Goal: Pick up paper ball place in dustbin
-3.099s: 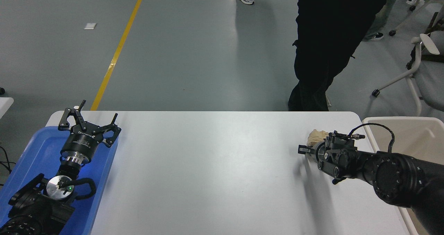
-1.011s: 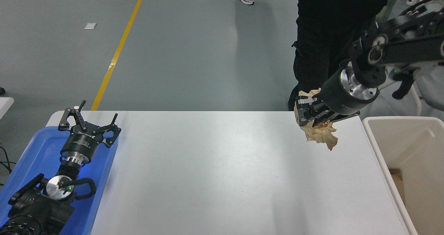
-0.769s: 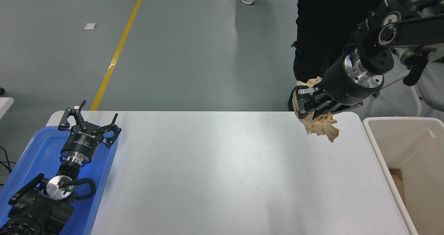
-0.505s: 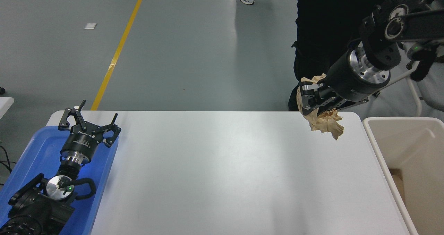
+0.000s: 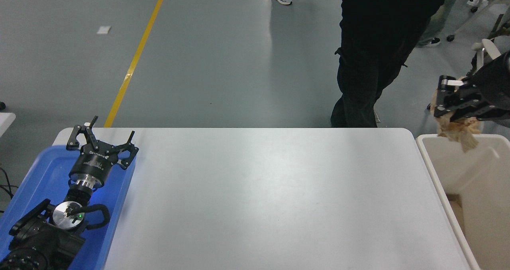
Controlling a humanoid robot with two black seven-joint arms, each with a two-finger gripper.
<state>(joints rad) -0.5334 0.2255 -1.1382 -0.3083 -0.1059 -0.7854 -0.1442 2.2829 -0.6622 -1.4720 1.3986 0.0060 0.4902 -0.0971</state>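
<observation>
The paper ball (image 5: 458, 130) is a wrinkly tan-brown wad held in my right gripper (image 5: 448, 104), which is shut on it. The gripper comes in from the right edge, raised high, and holds the ball in the air over the far end of the dustbin (image 5: 432, 170). The dustbin is a cream-beige bin with a thick rim, standing just off the table's right edge. My left gripper (image 5: 101, 140) is open and parked at the lower left.
The left arm rests over a shallow blue tray (image 5: 36, 178) at the table's left end. A person in black trousers (image 5: 366, 62) stands at the far side, near the right corner. A white chair (image 5: 484, 48) is behind the dustbin.
My right gripper has lifted the paper ball off the table and carried it to the right, from over the table's far right corner to over the dustbin. The left arm has not moved.
</observation>
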